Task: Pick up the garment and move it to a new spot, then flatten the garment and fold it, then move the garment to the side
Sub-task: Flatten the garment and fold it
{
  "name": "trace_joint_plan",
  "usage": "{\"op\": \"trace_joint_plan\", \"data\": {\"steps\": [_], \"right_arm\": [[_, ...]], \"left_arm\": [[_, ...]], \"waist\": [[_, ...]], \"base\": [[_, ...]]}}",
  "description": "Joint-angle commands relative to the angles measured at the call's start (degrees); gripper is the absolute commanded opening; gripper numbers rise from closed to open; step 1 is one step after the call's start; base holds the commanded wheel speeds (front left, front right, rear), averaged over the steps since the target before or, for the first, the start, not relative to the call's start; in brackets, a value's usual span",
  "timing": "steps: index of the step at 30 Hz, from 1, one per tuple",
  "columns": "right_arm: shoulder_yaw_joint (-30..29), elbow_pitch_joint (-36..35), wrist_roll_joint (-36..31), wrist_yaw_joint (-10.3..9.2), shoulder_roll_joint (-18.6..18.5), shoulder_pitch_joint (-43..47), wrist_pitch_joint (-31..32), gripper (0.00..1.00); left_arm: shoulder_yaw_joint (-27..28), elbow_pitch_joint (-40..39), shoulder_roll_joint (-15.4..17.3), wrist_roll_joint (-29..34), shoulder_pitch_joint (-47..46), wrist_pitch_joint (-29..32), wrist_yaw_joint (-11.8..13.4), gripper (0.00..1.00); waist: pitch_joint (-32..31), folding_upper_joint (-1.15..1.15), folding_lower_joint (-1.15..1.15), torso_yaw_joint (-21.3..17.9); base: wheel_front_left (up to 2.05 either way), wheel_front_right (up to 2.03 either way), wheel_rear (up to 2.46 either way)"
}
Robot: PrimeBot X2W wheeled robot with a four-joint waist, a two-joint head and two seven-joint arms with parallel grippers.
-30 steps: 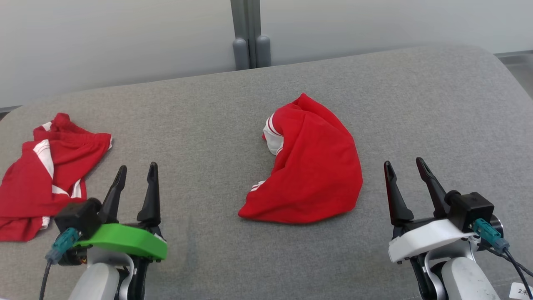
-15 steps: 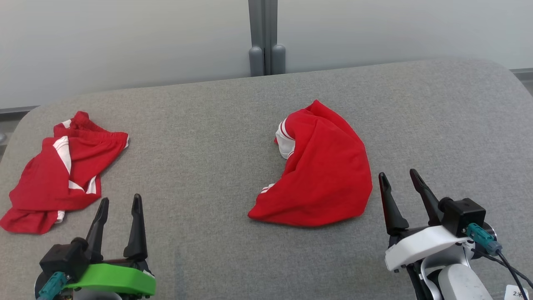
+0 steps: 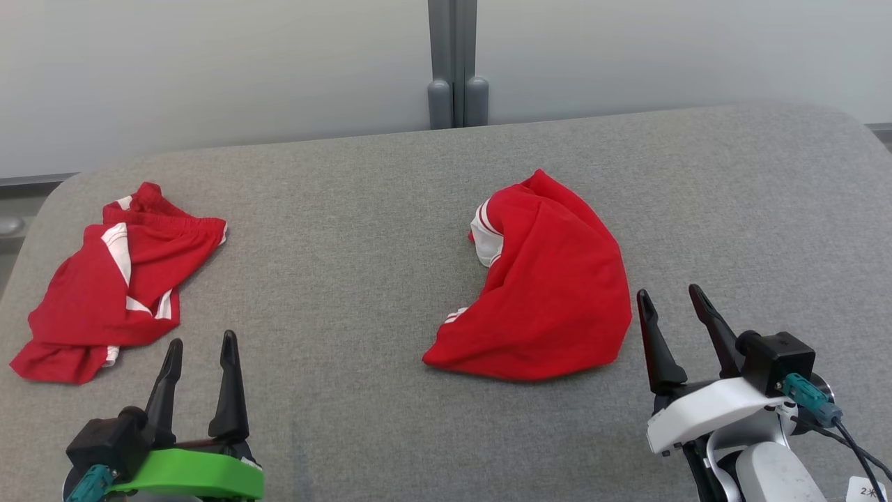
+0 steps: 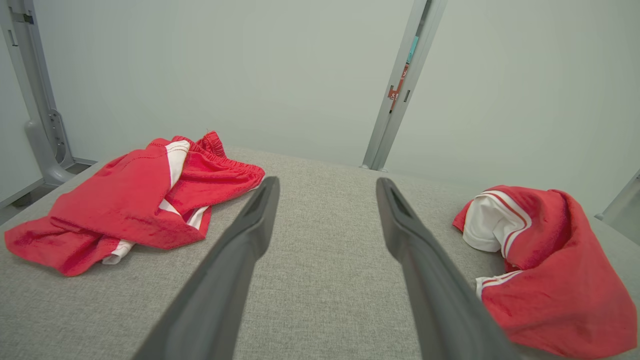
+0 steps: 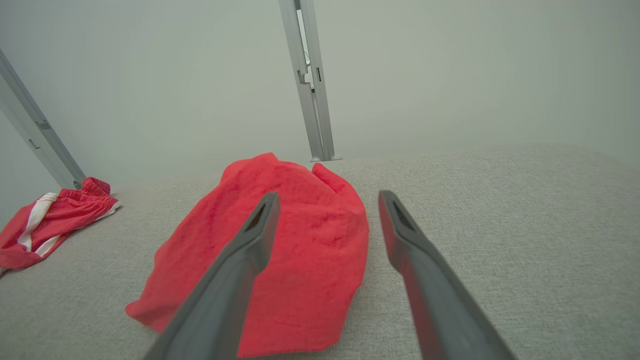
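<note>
Just left of right hand (image 3: 667, 291): crumpled red garment (image 3: 550, 286), untouched.

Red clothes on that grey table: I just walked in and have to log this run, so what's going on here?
A two-armed robot faces a grey table with two crumpled red-and-white garments on it. The middle garment lies just beside and ahead of the right fingers; the side garment lies near the table's left edge, ahead of the left fingers. Both pairs of fingers are open and hold nothing. Neither garment lies flat or neatly folded.
</note>
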Motion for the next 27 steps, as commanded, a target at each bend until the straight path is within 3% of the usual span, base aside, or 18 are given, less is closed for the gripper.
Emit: {"op": "trace_joint_plan", "data": {"steps": [1,8,15,18,22,27], "right_arm": [[-0.09,-0.07,-0.26,-0.02,-0.15,0.4,0.09,1.0],[0.35,-1.6,-0.71,-0.02,-0.16,-2.12,2.69,1.0],[0.39,4.03,0.34,-0.01,-0.13,-13.78,18.75,1.0],[6.07,10.47,0.43,-0.03,-0.25,-25.55,33.07,1.0],[7.17,15.41,0.91,-0.03,-0.19,-31.02,39.22,1.0],[5.87,24.22,-2.84,-0.03,-0.19,-36.66,41.96,1.0]], "left_arm": [[0.21,0.38,-0.22,0.74,0.76,-0.03,-0.23,1.0],[0.35,0.95,-0.87,1.18,0.15,-0.03,-0.85,1.0],[0.01,1.81,-1.14,1.29,-0.5,-0.03,-1.2,1.0],[-0.63,2.97,-1.25,0.83,-1.78,-0.03,-1.75,1.0],[-0.89,3.5,-1.53,0.71,-2.37,-0.03,-2.08,1.0],[-1.04,3.98,-1.91,0.58,-3.3,-0.03,-2.54,1.0]], "waist": [[0.05,0.0,0.0,0.1],[0.59,0.0,0.0,0.87],[0.9,0.0,0.0,1.66],[1.42,0.0,0.0,3.29],[2.25,0.0,0.0,4.66],[3.44,0.0,0.0,6.23]], "base": [[0.0,0.0,0.0],[0.0,0.0,0.0],[0.0,0.0,0.0],[0.0,0.0,0.0],[0.0,0.0,0.0],[0.0,0.0,0.0]]}}
